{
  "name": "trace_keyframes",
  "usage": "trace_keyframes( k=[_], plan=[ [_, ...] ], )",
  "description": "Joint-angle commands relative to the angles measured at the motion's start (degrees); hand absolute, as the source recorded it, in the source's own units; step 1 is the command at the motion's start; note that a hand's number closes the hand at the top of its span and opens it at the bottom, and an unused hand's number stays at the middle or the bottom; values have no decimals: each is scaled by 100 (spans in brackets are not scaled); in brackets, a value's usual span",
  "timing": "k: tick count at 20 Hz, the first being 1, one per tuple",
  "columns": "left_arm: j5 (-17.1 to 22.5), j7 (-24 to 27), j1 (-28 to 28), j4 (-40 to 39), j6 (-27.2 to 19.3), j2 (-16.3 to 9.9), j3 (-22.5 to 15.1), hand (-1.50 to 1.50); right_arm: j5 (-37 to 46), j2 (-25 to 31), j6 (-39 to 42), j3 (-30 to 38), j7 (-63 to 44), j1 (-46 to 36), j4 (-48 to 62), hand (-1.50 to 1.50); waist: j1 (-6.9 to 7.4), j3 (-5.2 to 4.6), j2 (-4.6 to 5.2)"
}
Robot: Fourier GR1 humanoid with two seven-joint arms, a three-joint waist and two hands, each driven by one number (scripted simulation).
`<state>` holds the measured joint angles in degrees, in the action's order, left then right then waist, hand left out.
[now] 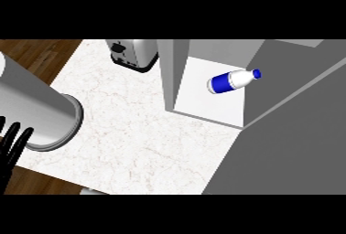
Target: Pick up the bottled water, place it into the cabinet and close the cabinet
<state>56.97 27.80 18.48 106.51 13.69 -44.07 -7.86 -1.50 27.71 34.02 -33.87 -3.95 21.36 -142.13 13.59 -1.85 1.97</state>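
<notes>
Bottle [233, 81] lies on its side inside the cabinet [209, 103]. Your left hand [12, 141] rests, fingers straight and empty; you still must close the door [290, 137].

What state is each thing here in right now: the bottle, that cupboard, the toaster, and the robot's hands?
Bottled water: lying on its side inside the cabinet, cap on.
Cabinet: open, door not yet shut.
Toaster: standing on the counter, apart from the rest.
Left hand: open, at the view's left edge, holding nothing.
Right hand: not in view.
</notes>
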Motion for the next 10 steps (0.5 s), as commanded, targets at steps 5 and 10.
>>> trace_keyframes(
  k=[5,10],
  plan=[
    [51,-25,-87,22,142,-76,61,-150,-474,-436,-54,-737,-336,-110,297,150,222,31,223],
    [38,12,-159,-11,176,-98,139,-150,-754,-511,-97,-593,-333,-104,320,150,327,34,274]
  ],
)
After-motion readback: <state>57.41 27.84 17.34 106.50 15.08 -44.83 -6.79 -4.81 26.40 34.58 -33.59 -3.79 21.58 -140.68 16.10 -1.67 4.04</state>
